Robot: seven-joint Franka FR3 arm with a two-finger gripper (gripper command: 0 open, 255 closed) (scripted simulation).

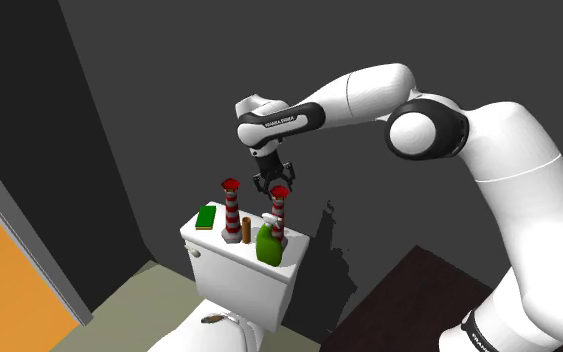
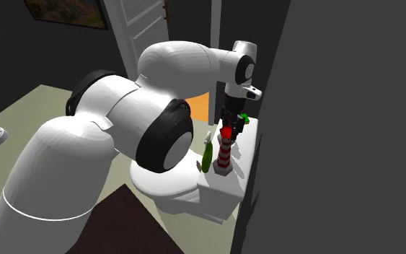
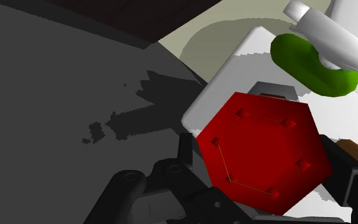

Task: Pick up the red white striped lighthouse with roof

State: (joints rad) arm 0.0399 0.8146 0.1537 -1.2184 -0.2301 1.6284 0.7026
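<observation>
Hanging from the white arm over a white toilet tank [image 1: 241,272], the black gripper [image 1: 274,186] points straight down at the red-and-white striped lighthouse [image 1: 280,216], which stands upright on the tank lid near the end toward the shoulder view's right. The fingers [image 3: 185,153] stand well apart, one on each side of the lighthouse's red hexagonal roof. In the wrist view the roof sits between them, close to both, but whether either finger actually touches it cannot be told. In the shoulder view the fingertips are level with the roof, while the striped shaft below them is bare and the base rests on the lid. A green bottle [image 1: 268,246] with a white top leans just in front of the lighthouse, nearly against it. A short brown cylinder [image 1: 246,230] stands beside the bottle, and past it a second striped lighthouse [image 1: 231,206] stands upright nearer the other end of the lid. A flat green block [image 1: 206,216] lies at that far end. Behind the tank rises a dark grey wall [image 1: 169,90], where the arm's shadow falls, and an orange floor patch [image 1: 9,285] shows at the shoulder view's lower left.
</observation>
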